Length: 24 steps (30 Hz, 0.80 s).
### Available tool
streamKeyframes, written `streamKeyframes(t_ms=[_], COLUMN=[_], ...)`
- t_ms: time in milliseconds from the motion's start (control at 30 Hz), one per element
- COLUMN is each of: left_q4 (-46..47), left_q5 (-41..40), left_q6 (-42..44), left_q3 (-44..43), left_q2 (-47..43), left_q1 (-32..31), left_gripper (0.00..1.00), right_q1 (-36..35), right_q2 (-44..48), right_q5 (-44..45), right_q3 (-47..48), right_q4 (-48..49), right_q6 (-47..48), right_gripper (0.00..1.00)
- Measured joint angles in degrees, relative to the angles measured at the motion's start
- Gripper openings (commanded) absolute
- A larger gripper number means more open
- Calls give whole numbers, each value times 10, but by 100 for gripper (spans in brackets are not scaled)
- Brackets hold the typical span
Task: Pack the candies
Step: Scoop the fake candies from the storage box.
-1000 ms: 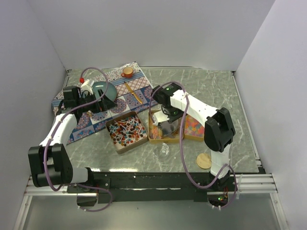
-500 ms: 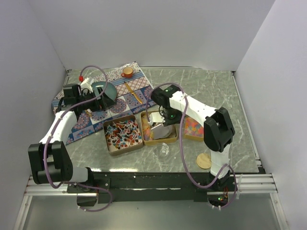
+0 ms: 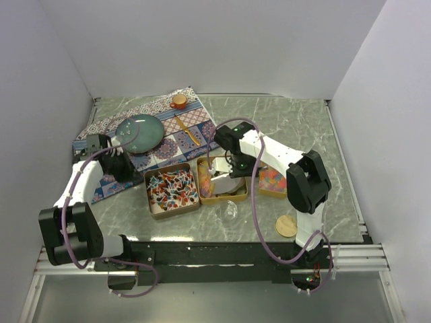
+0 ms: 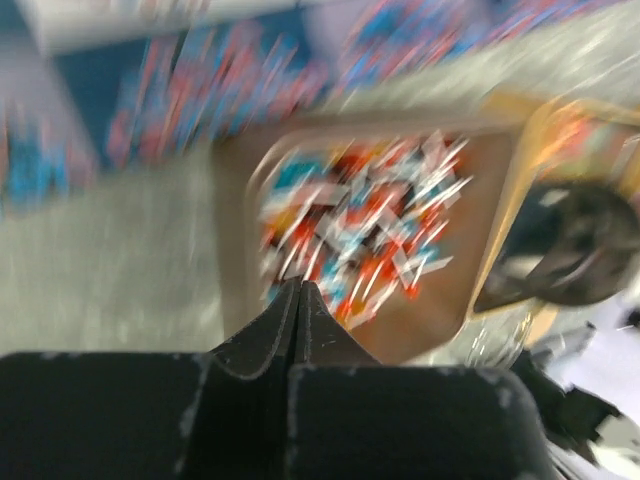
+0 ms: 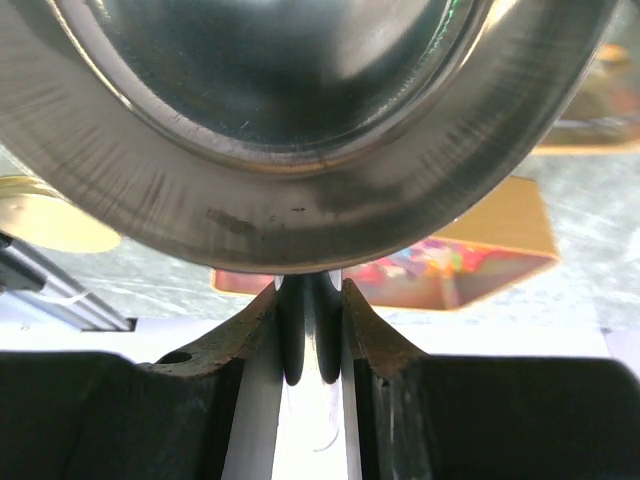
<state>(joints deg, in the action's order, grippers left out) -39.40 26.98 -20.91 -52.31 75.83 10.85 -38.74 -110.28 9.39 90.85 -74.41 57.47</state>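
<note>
Top view
- Left fingers point(image 3: 121, 169) sit low at the edge of the patterned cloth point(image 3: 168, 124), just left of the left tin point(image 3: 149, 194) and pointed toward it. From up here I can't judge their gap
- The left tin is full of red-white-black candies point(image 3: 174, 187)
- The middle tin point(image 3: 222, 200) is just beside it, with pale orange candies point(image 3: 204, 180) heaped at its left end
- Right fingers point(image 3: 227, 178) are down over the middle tin
- The right tin point(image 3: 266, 195) holds bright candies point(image 3: 273, 178), partly hidden by the right arm
- A green plate point(image 3: 139, 131) and a small orange cup point(image 3: 179, 101) rest on the cloth
- The cork disc point(image 3: 286, 225) lies on the tabletop point(image 3: 303, 128) near the right arm's base

Left wrist
- Heavy blur
- Left fingers point(image 4: 300, 300) are pressed tip to tip with nothing between them
- Ahead of the tips I see the left tin point(image 4: 240, 200) and its red-white-black candies point(image 4: 360, 225)

Right wrist
- Right fingers point(image 5: 308, 300) are clamped on the handle of a metal bowl point(image 5: 300, 150), which fills the upper frame
- Below the bowl's edge I see the right tin point(image 5: 500, 225) on the tabletop, with bright candies point(image 5: 440, 265) inside
</note>
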Motion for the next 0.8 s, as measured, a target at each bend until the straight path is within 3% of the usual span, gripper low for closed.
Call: streamKeyframes(t_ms=[300, 500, 800], left_q4=[-85, -81, -45], left_q5=[-9, -3, 16], left_q6=[-37, -41, -55], left_q3=[94, 83, 69], left_q2=[-4, 13, 35], left_q1=[7, -23, -38], left_gripper=[1, 1, 1], right_q1=[-6, -21, -17], right_q2=[0, 6, 7], right_q5=[55, 103, 185], right_q3=[34, -40, 0], right_q4=[28, 66, 52], right_q6=[26, 77, 129], right_gripper=[0, 0, 0])
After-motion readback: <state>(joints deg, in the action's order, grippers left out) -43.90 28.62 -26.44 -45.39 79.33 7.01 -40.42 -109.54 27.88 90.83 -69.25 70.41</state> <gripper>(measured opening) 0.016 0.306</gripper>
